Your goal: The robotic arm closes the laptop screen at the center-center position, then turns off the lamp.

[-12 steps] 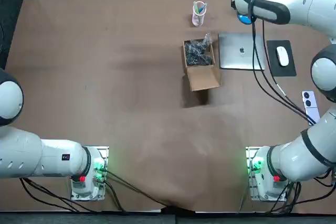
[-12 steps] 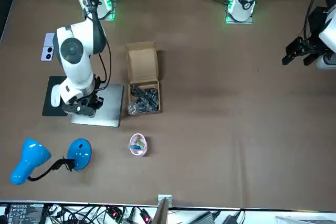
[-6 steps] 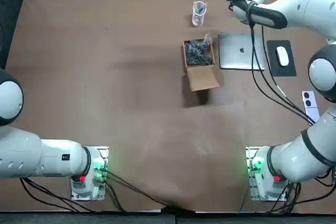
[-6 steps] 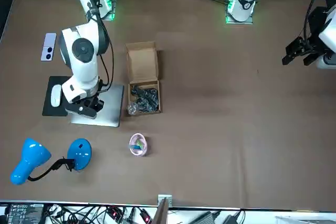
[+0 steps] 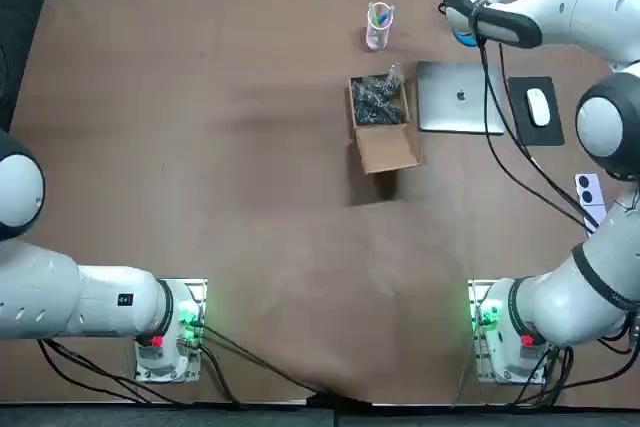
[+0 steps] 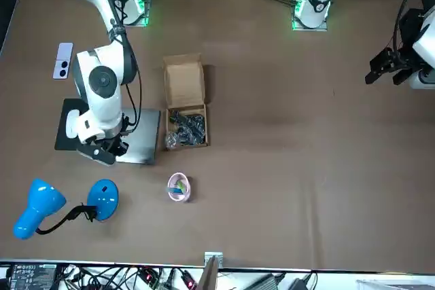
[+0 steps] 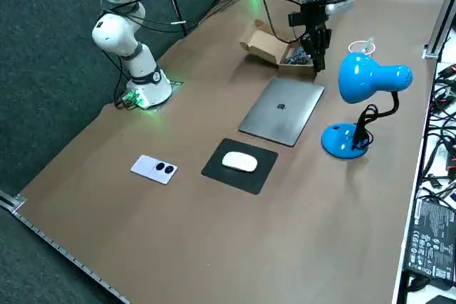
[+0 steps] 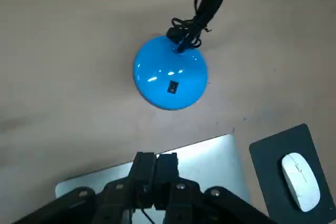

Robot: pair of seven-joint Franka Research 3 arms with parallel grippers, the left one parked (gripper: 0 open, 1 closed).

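Right arm over the far rim of the laptop, lamp step pending. The laptop (image 5: 460, 97) lies flat on the surface (image 5: 250, 147) with its lid down, so I judge the first half of the task done. A cardboard box (image 5: 380, 117) sits just beside it on one side, and a mouse (image 5: 538, 107) on its mouse pad (image 5: 520, 125) on the other.

The right gripper (image 8: 156, 157) points straight down above the laptop's edge farthest from the robot. Its jaws are pressed together and hold nothing.

The lamp (image 7: 360, 97) stands on the surface just past that same edge. Its round blue base (image 8: 169, 80) is apart from the laptop and nearly straight ahead of the jaws, in the direction away from the robot. A small dark switch (image 8: 172, 86) sits on top of the dome and faces upward. The cable and neck leave the base on its far side, away from the jaws. The head (image 7: 363, 76) is carried up and off to one side, so nothing covers the switch from above.

The coming move, as I read it, is a short advance outward past the laptop rim, then a straight descent with the closed jaws used as a single pressing tip. The risk I see is sliding off the curved dome if I land off the switch.
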